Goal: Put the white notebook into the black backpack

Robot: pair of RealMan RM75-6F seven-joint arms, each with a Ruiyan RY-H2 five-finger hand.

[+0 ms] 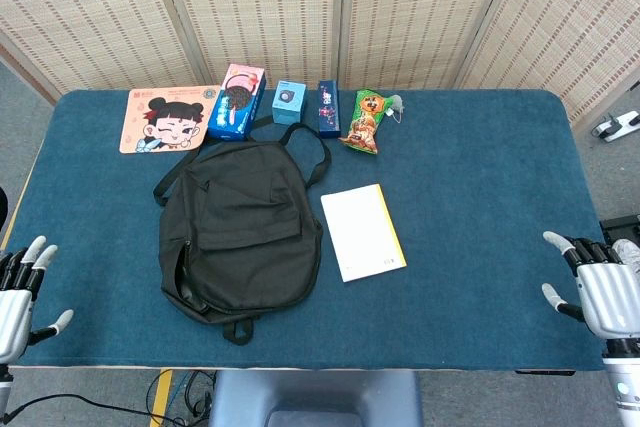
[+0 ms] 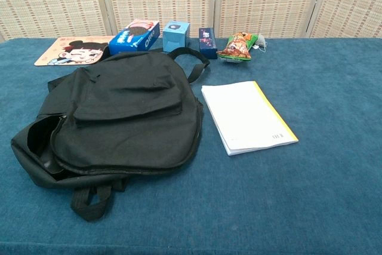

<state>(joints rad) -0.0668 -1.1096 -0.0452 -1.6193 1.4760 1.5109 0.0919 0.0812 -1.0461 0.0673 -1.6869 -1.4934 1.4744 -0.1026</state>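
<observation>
The white notebook (image 1: 362, 232) (image 2: 248, 116), with a yellow spine edge, lies flat on the blue table just right of the black backpack (image 1: 240, 227) (image 2: 113, 117). The backpack lies flat with its main zip gaping on its left side (image 2: 45, 141). My left hand (image 1: 20, 292) hovers at the table's near left corner, fingers spread and holding nothing. Off the near right edge, my right hand (image 1: 600, 282) also has its fingers apart and empty. Neither hand shows in the chest view.
Along the far edge sit a cartoon mouse pad (image 1: 165, 119), an Oreo box (image 1: 235, 100), a small blue box (image 1: 289, 103), a dark blue box (image 1: 328, 107) and a snack bag (image 1: 365, 120). A folding screen stands behind.
</observation>
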